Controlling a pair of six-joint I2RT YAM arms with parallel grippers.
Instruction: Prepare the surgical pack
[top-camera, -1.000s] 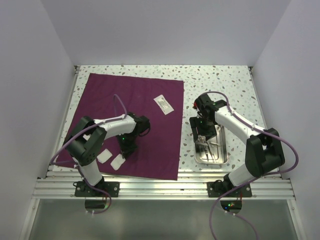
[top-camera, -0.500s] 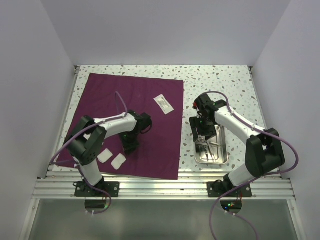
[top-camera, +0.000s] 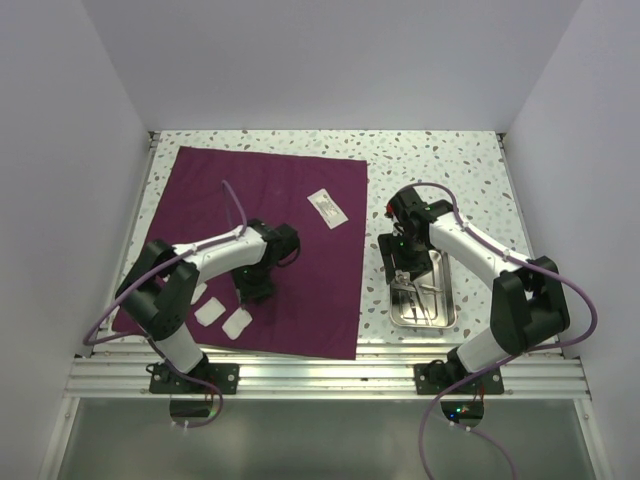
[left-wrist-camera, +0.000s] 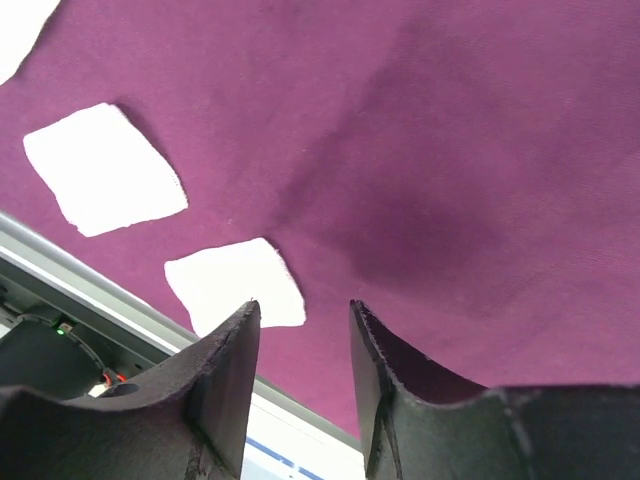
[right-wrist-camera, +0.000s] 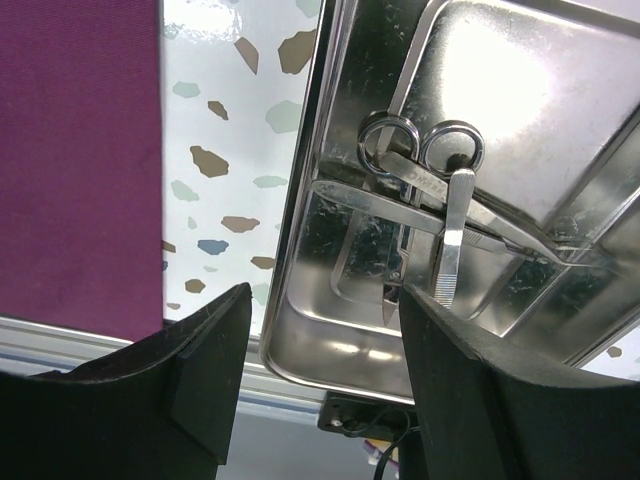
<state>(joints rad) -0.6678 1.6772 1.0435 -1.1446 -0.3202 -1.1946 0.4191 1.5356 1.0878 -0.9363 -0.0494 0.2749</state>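
While the large deep-maroon fabric cloth (top-camera: 300, 190) is lying flat on the speckled table (top-camera: 430, 160), the left gripper (left-wrist-camera: 302, 306) is hovering over its near edge with jaws apart and empty. It is just beside two square white pads (left-wrist-camera: 236, 287), probably laid on the fabric for wrapping. Right of the cloth, the right gripper (right-wrist-camera: 322, 295) is standing open astride the rim of the small shiny steel tray (right-wrist-camera: 345, 260), which is holding scissors-like metal instruments (right-wrist-camera: 425, 170) together.

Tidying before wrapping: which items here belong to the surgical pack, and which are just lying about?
Belong: maroon cloth, white pads, white packet, steel tray, scissors, tweezers.
Lying about: no strays seen; only the speckled table and aluminium rail.
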